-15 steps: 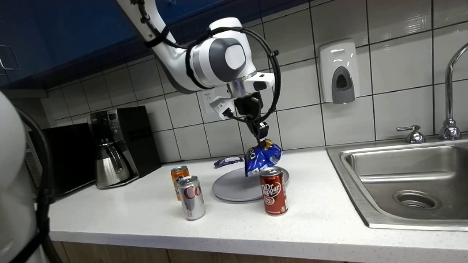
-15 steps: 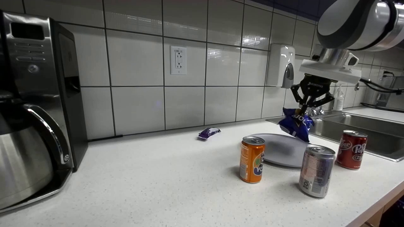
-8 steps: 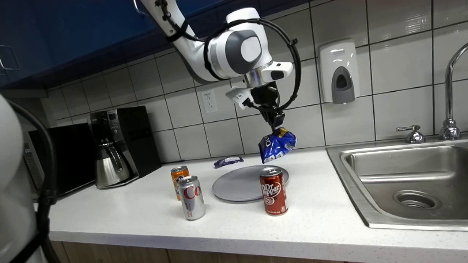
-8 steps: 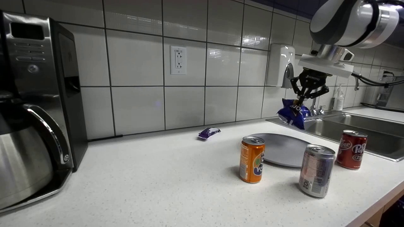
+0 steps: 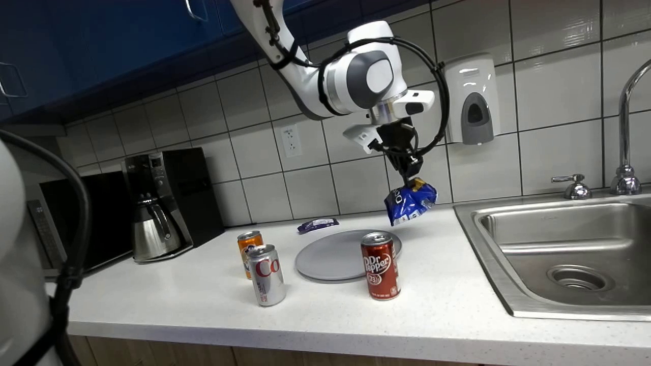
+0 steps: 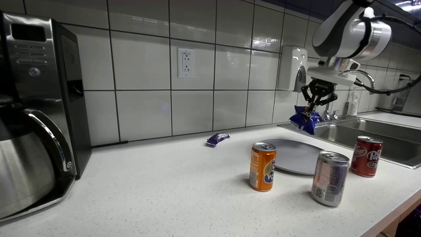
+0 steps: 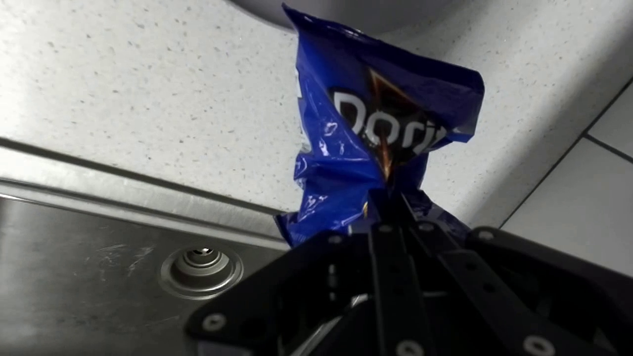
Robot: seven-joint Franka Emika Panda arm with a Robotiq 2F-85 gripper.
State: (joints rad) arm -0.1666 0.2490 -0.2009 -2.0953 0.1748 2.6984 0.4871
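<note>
A: In an exterior view, what's biggest?
B: The pale surface. A steel sink is set into its three o'clock side, and a coffee maker stands toward ten.
A: Next size down?
B: The round grey plate, lying flat. Read the clock from its centre, twelve being the top of that view.
A: Where's the hand?
B: In the air toward two o'clock; in the wrist view it fills the part between five and six.
A: Released or grasping?
B: Grasping: it's clenched on a blue bag and creases it at the grip. The bag hangs at two o'clock too, off the surface and apart from the plate. The wrist view shows it spreading toward twelve, with "Dori" legible and the word's end out of sight.
A: Anything smaller?
B: All upright: a red can at four o'clock, a silver can between eight and nine, and an orange can at nine, partly behind the silver one in this view.
A: Smallest of all?
B: A purple packet, lying between ten and eleven, apart from the plate.
</note>
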